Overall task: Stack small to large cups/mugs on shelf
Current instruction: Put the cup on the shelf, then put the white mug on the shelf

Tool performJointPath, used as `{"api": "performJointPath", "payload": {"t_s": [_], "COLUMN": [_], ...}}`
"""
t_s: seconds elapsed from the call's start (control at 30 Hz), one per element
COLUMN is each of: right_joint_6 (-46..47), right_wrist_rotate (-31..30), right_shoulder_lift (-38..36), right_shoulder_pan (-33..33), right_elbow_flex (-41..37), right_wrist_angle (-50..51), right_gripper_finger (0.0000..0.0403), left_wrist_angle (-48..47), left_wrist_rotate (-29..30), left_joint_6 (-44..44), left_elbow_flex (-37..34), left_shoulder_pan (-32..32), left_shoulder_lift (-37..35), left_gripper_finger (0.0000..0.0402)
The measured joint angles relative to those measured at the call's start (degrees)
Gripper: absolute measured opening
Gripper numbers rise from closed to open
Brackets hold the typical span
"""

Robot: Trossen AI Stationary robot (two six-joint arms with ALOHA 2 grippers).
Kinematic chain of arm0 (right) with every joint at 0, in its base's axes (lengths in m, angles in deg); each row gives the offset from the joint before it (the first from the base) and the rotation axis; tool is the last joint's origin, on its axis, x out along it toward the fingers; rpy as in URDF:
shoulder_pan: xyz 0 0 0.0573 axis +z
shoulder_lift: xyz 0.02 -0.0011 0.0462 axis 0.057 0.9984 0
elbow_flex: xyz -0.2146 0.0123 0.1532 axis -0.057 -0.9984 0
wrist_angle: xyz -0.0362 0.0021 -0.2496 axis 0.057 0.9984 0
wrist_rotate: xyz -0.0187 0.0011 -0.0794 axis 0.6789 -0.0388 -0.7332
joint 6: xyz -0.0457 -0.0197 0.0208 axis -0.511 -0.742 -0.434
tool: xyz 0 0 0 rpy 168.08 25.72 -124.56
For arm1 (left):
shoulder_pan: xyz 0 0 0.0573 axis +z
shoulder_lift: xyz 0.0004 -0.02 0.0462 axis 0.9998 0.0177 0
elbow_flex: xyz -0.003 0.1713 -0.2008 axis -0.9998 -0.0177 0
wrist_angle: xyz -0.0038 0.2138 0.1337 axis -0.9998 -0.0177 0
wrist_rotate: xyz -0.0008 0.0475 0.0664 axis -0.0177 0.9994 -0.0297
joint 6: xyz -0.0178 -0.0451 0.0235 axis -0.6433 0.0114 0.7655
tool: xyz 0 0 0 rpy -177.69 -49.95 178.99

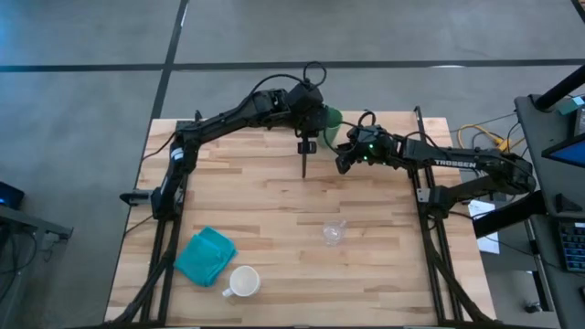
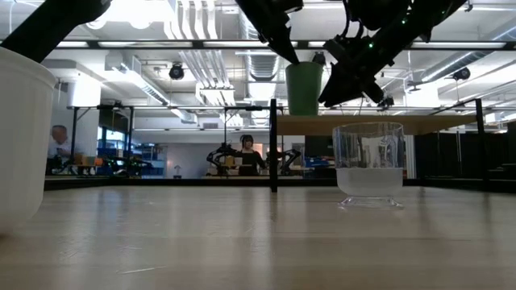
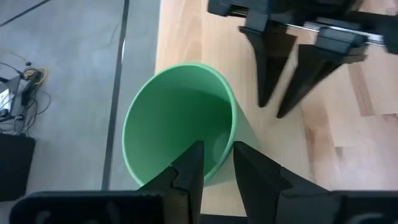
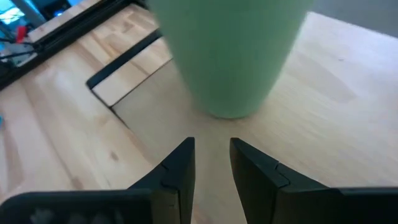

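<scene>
The green tumbler (image 1: 331, 116) stands upright at the shelf's (image 2: 435, 124) left end, near the table's far edge. My left gripper (image 3: 214, 165) comes down on its rim and is part open around it. My right gripper (image 4: 211, 146) hovers just right of the tumbler, near its base (image 4: 230, 106). Its fingers are a little apart and touch nothing. The clear cup (image 1: 335, 231) stands on its base mid-table, large in the low view (image 2: 369, 161). The white mug (image 1: 243, 281) stands near the table's near edge. My left gripper straddles the tumbler's rim (image 3: 219, 169) on the side nearest the wrist, one finger (image 3: 189, 171) inside the cup and one (image 3: 255, 177) outside. The fingers come from above, pointing down. The tumbler is upright, its base at the shelf board (image 2: 304, 113).
A teal folded cloth (image 1: 205, 256) lies beside the white mug at the near left. The shelf's black post (image 2: 273, 145) stands below the tumbler. Black frame rails (image 1: 422, 183) run along both table sides. Bare tabletop lies between the shelf and the clear cup.
</scene>
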Motion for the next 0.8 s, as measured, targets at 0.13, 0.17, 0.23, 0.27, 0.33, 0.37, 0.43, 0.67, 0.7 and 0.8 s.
{"api": "performJointPath", "payload": {"t_s": [0.13, 0.17, 0.23, 0.27, 0.33, 0.37, 0.43, 0.67, 0.7, 0.8], "right_joint_6": [-0.02, -0.01, -0.03, -0.03, -0.01, -0.01, 0.07, 4.8, 5.05, 7.22], "right_wrist_rotate": [0.1, 0.08, 0.08, 0.08, 0.08, 0.09, 0.11, 10.44, 13.44, 20.99], "right_shoulder_lift": [-0.79, -1.03, -1.59, -2.0, -3.0, -3.57, -4.85, -11.32, -12.43, -15.28], "right_shoulder_pan": [0.01, 0.01, 0.01, 0.01, 0.02, 0.08, 0.14, 0.25, 0.47, 1.46], "right_elbow_flex": [0.27, 0.29, 0.29, 0.29, 0.29, 0.29, 0.29, 0.29, 0.31, 0.33], "right_wrist_angle": [-0.35, -0.37, -0.24, -0.22, 0.12, 0.53, 1.8, 6.83, 7.01, 7.23], "right_gripper_finger": [0.0096, 0.0096, 0.0095, 0.0096, 0.0096, 0.0096, 0.0096, 0.0095, 0.0095, 0.0095], "left_wrist_angle": [-0.12, -0.15, -0.31, -0.65, -0.56, -0.65, -0.69, -5.73, -7.15, -12.81], "left_wrist_rotate": [0.08, 0.08, 0.11, 0.11, 0.11, 0.11, 0.11, 0.48, 0.43, 0.35], "left_joint_6": [0.01, 0.0, -0.05, -0.14, -0.31, -0.31, -0.33, -2.04, -2.84, -6.43], "left_elbow_flex": [0.0, 0.0, 0.0, 0.0, 0.0, 0.0, 0.0, 0.0, 0.0, -0.02], "left_shoulder_pan": [-0.09, -0.14, -0.27, -0.36, -0.63, -0.79, -1.03, -3.16, -3.73, -5.61], "left_shoulder_lift": [-0.04, -0.06, -0.33, -0.51, -0.89, -1.09, -1.65, -5.26, -6.12, -8.74], "left_gripper_finger": [0.0073, 0.0073, 0.0073, 0.0073, 0.0073, 0.0073, 0.0073, 0.0073, 0.0073, 0.0073]}}
